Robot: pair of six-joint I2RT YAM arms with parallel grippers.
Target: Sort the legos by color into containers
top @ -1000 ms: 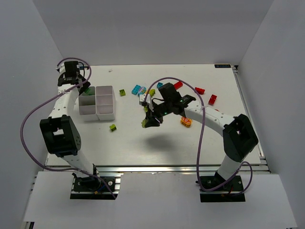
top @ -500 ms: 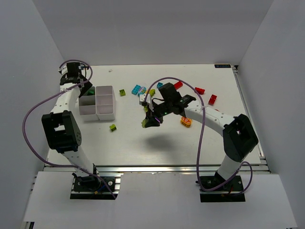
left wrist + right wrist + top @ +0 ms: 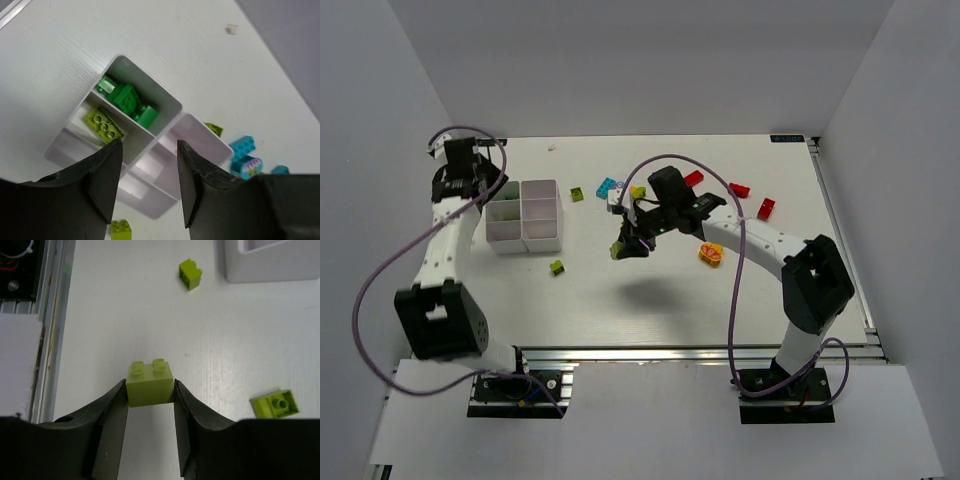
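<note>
Lime brick (image 3: 149, 385): small, seemingly light, hard, slick-sided, best pinched on its flat opposite sides, as my right hand (image 3: 149, 395) holds it now; left hand (image 3: 148, 150) parted, empty.

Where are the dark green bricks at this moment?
In the left wrist view, the dark green bricks lie together in a corner compartment of the white tray, next to the compartment with one lime brick.
</note>
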